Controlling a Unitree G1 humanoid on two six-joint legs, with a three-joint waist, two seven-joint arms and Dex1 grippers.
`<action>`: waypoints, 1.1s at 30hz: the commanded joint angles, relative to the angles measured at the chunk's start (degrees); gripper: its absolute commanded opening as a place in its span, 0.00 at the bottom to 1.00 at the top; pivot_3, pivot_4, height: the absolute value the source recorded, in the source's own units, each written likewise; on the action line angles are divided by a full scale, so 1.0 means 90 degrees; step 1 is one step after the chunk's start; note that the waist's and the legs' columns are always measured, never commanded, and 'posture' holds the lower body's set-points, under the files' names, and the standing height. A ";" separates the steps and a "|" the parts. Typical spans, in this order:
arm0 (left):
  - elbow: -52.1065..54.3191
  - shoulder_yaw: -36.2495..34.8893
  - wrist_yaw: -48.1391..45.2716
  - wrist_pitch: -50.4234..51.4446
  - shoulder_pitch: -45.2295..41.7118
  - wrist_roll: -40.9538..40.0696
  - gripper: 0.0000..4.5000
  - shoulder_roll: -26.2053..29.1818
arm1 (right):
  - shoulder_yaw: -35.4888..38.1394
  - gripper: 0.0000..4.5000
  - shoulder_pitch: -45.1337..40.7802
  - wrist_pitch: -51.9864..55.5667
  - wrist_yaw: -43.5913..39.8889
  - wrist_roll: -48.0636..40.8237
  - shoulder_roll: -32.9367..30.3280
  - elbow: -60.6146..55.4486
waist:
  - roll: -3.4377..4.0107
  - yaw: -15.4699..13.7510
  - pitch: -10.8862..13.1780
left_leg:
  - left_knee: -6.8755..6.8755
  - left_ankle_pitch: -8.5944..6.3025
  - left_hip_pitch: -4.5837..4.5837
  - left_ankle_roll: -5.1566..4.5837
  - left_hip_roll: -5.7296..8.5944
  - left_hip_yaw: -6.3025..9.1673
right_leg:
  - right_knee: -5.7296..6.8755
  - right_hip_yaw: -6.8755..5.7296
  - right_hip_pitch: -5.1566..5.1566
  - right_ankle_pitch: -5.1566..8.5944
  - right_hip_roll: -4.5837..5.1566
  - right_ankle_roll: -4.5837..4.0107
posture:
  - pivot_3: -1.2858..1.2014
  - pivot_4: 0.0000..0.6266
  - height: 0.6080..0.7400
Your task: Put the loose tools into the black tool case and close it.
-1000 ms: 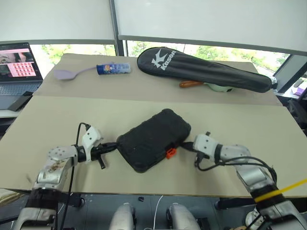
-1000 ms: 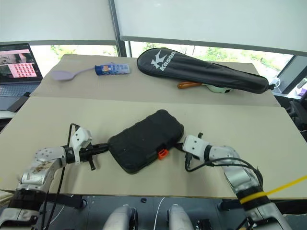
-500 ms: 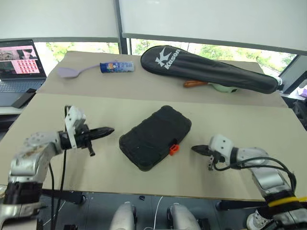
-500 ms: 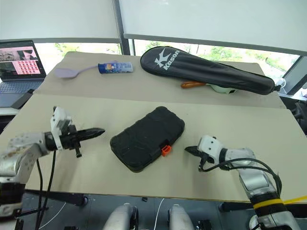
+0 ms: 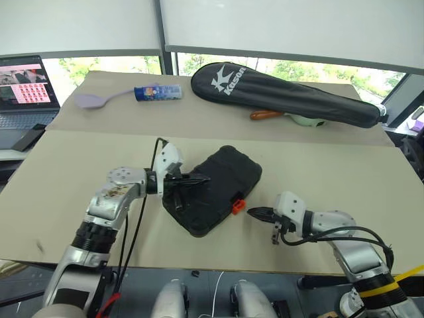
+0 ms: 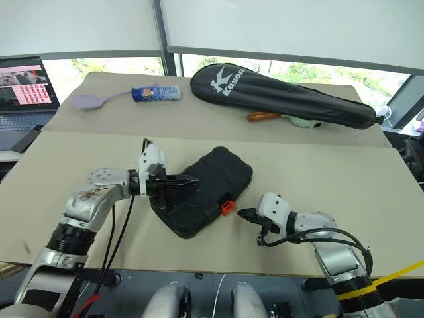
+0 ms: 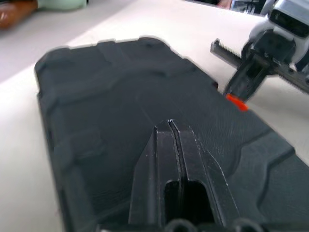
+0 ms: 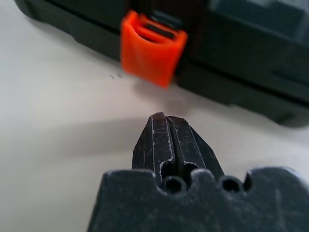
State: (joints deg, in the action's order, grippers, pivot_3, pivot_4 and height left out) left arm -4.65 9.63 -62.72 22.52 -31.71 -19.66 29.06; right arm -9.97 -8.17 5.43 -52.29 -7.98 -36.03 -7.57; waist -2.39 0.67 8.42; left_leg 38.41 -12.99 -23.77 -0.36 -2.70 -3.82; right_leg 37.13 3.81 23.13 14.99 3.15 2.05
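Observation:
The black tool case (image 5: 218,189) lies closed and slanted in the middle of the table, its small orange latch (image 5: 238,206) on the near side. My left gripper (image 5: 205,178) is shut and points right over the lid, just above the moulded surface (image 7: 96,96). The right gripper (image 5: 252,212) is also shut, low over the table and aimed at the latch (image 8: 150,48), with a short gap between them. Nothing is held in either gripper. The loose tools are out of view.
A long black Kason racket bag (image 5: 285,93) lies across the back, with a brown-handled pale green utensil (image 5: 306,120) at its near edge. A lilac spoon (image 5: 93,101) and a blue tube (image 5: 158,92) sit at the back left. A laptop (image 5: 23,86) stands off the table's left.
My left gripper lifted away from the case's left end and swung right over the lid. The right gripper drew back from the case's right side toward me. The case turned slightly counter-clockwise.

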 commanded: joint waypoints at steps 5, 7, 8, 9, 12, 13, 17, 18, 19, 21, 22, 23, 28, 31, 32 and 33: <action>-0.0138 0.0409 0.0511 0.0201 0.0028 0.0585 0.00 -0.0270 | 0.0099 0.00 0.0004 0.0052 0.0115 -0.0161 0.0213 -0.0344 | 0.0001 -0.0011 -0.0001 | 0.0006 0.0000 0.0001 0.0000 0.0000 0.0002 | 0.0001 0.0000 -0.0003 0.0000 0.0000 0.0001 | 0.52 0.24 1.00; -0.0122 0.0554 0.0543 0.0205 0.0155 0.0726 0.00 -0.0241 | 0.0113 0.00 0.0009 0.0047 0.0138 -0.0180 0.0268 -0.0369 | 0.0007 -0.0012 -0.0005 | 0.0005 0.0000 0.0005 0.0000 0.0000 0.0004 | 0.0002 0.0000 -0.0007 0.0000 -0.0001 0.0001 | 0.52 0.24 1.00; -0.0088 0.0595 0.0585 0.0282 0.0227 0.0756 0.00 -0.0239 | 0.0108 0.00 0.0005 0.0038 0.0130 -0.0166 0.0276 -0.0377 | 0.0011 -0.0011 -0.0008 | 0.0005 0.0000 0.0007 0.0000 0.0000 0.0004 | 0.0002 0.0000 -0.0009 0.0000 0.0000 0.0001 | 0.52 0.24 1.00; -0.0045 0.0617 0.0613 0.0355 0.0292 0.0755 0.00 -0.0239 | 0.0108 0.00 0.0001 0.0033 0.0129 -0.0152 0.0287 -0.0383 | 0.0017 -0.0010 -0.0012 | 0.0005 0.0000 0.0010 0.0000 0.0000 0.0003 | 0.0002 0.0000 -0.0012 0.0000 0.0000 0.0001 | 0.52 0.24 1.00; 0.0094 0.0662 0.0643 0.0525 0.0514 0.0738 0.00 -0.0200 | 0.0163 0.00 -0.0044 0.0049 0.0192 -0.0185 0.0371 -0.0394 | 0.0033 -0.0001 -0.0024 | 0.0004 0.0000 0.0028 0.0000 0.0000 0.0003 | 0.0000 0.0000 -0.0026 0.0001 0.0000 0.0003 | 0.52 0.24 1.00; 0.0107 0.0667 0.0651 0.0531 0.0551 0.0747 0.00 -0.0192 | 0.0173 0.00 -0.0059 0.0047 0.0205 -0.0191 0.0391 -0.0389 | 0.0037 0.0000 -0.0026 | 0.0001 0.0000 0.0039 0.0000 0.0000 0.0003 | -0.0001 0.0000 -0.0037 0.0001 0.0000 0.0003 | 0.52 0.24 1.00; 0.0121 0.0693 0.0658 0.0675 0.0626 0.0741 0.00 -0.0189 | 0.0167 0.00 -0.0158 -0.0019 0.0242 -0.0181 0.0478 -0.0327 | 0.0057 0.0016 -0.0039 | -0.0005 -0.0001 0.0081 0.0000 -0.0001 0.0001 | -0.0004 0.0000 -0.0077 0.0003 -0.0001 0.0002 | 0.52 0.24 1.00; 0.0128 0.0708 0.0650 0.0715 0.0630 0.0746 0.00 -0.0180 | 0.0173 0.00 -0.0182 -0.0017 0.0250 -0.0190 0.0496 -0.0325 | 0.0061 0.0018 -0.0041 | -0.0006 -0.0001 0.0089 0.0000 -0.0001 0.0001 | -0.0004 0.0000 -0.0084 0.0004 -0.0001 0.0002 | 0.52 0.24 1.00; 0.0115 0.0723 0.0637 0.0717 0.0634 0.0760 0.00 -0.0172 | 0.0182 0.00 -0.0215 0.0000 0.0261 -0.0207 0.0523 -0.0321 | 0.0065 0.0021 -0.0044 | -0.0007 -0.0001 0.0097 0.0000 -0.0001 0.0001 | -0.0004 0.0001 -0.0090 0.0005 -0.0001 0.0001 | 0.52 0.24 1.00; 0.0084 0.0761 0.0630 0.0724 0.0650 0.0797 0.00 -0.0168 | 0.0207 0.00 -0.0234 0.0058 0.0217 -0.0312 0.0551 -0.0374 | 0.0073 0.0027 -0.0049 | -0.0008 -0.0001 0.0102 0.0000 -0.0001 0.0001 | -0.0004 0.0002 -0.0094 0.0005 -0.0002 0.0001 | 0.52 0.24 1.00; 0.0067 0.0772 0.0634 0.0721 0.0655 0.0810 0.00 -0.0175 | 0.0222 0.00 -0.0218 0.0109 0.0176 -0.0380 0.0552 -0.0422 | 0.0077 0.0028 -0.0052 | -0.0008 -0.0001 0.0103 0.0000 -0.0001 0.0001 | -0.0004 0.0003 -0.0094 0.0005 -0.0002 0.0001 | 0.52 0.24 1.00; 0.0044 0.0777 0.0635 0.0728 0.0651 0.0815 0.00 -0.0180 | 0.0230 0.00 -0.0211 0.0157 0.0153 -0.0418 0.0555 -0.0456 | 0.0079 0.0029 -0.0053 | -0.0009 -0.0001 0.0103 0.0000 -0.0001 0.0002 | -0.0004 0.0002 -0.0094 0.0005 -0.0002 0.0000 | 0.52 0.24 1.00; -0.0058 0.0826 0.0640 0.0742 0.0616 0.0870 0.00 -0.0209 | 0.0186 0.00 -0.0204 0.0165 0.0249 -0.0393 0.0626 -0.0466 | 0.0085 0.0031 -0.0058 | -0.0009 -0.0001 0.0104 0.0000 -0.0002 0.0001 | -0.0004 0.0004 -0.0094 0.0005 -0.0003 0.0000 | 0.52 0.24 1.00; -0.0084 0.0861 0.0625 0.0777 0.0600 0.0912 0.00 -0.0201 | 0.0189 0.00 -0.0218 0.0179 0.0296 -0.0434 0.0710 -0.0476 | 0.0090 0.0036 -0.0063 | -0.0009 -0.0001 0.0105 0.0000 -0.0002 0.0001 | -0.0004 0.0005 -0.0094 0.0005 -0.0004 0.0000 | 0.52 0.24 1.00; -0.0098 0.0864 0.0611 0.0774 0.0595 0.0928 0.00 -0.0200 | 0.0188 0.00 -0.0229 0.0186 0.0303 -0.0432 0.0727 -0.0469 | 0.0091 0.0038 -0.0064 | -0.0009 -0.0001 0.0106 0.0000 -0.0002 0.0002 | -0.0004 0.0006 -0.0095 0.0005 -0.0005 0.0000 | 0.52 0.24 1.00; -0.0102 0.0870 0.0606 0.0786 0.0598 0.0945 0.00 -0.0199 | 0.0189 0.00 -0.0234 0.0187 0.0312 -0.0422 0.0738 -0.0458 | 0.0094 0.0038 -0.0068 | -0.0009 -0.0001 0.0107 0.0000 -0.0002 0.0001 | -0.0004 0.0007 -0.0095 0.0005 -0.0006 0.0000 | 0.52 0.24 1.00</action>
State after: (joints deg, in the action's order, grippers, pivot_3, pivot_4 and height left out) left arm -1.01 12.75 -56.93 26.38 -29.07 -13.59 27.07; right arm -9.36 -8.47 7.77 -49.91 -10.30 -29.96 -8.86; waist -1.54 1.01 7.81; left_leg 38.33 -13.00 -22.80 -0.36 -2.72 -3.80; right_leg 37.10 3.88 22.26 15.04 3.10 2.05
